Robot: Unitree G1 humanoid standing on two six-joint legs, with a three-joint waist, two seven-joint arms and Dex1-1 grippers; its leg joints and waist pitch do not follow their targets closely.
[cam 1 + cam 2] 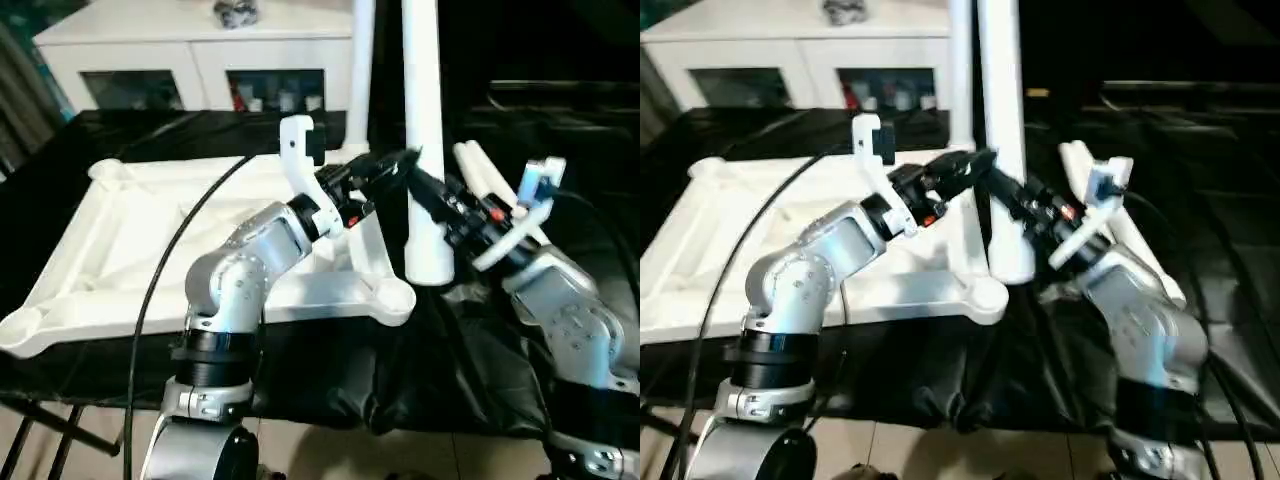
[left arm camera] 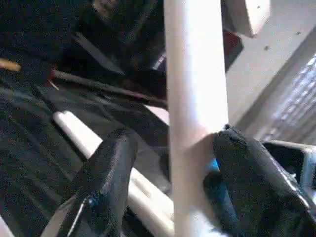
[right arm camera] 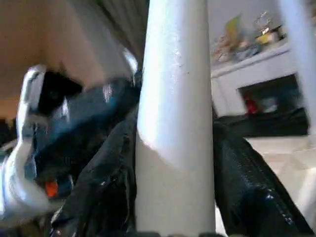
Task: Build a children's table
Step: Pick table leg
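Note:
The white tabletop (image 1: 130,300) lies upside down on the black-draped stand, ribs up. One white leg (image 1: 360,70) stands upright at its far right corner. A second leg (image 1: 424,120) is upright between both grippers, its lower end just beside the near right corner socket (image 1: 395,298). My right gripper (image 3: 175,163) is shut on this leg, both fingers pressed to its sides. My left gripper (image 2: 168,163) straddles the same leg from the other side. One of its fingers (image 2: 247,173) touches the leg, while the other stands off with a gap.
Spare white legs (image 1: 478,172) lie on the black cloth (image 1: 450,360) to the right of the tabletop. A white cabinet (image 1: 190,50) stands behind. A black cable (image 1: 160,270) arcs over my left arm across the tabletop.

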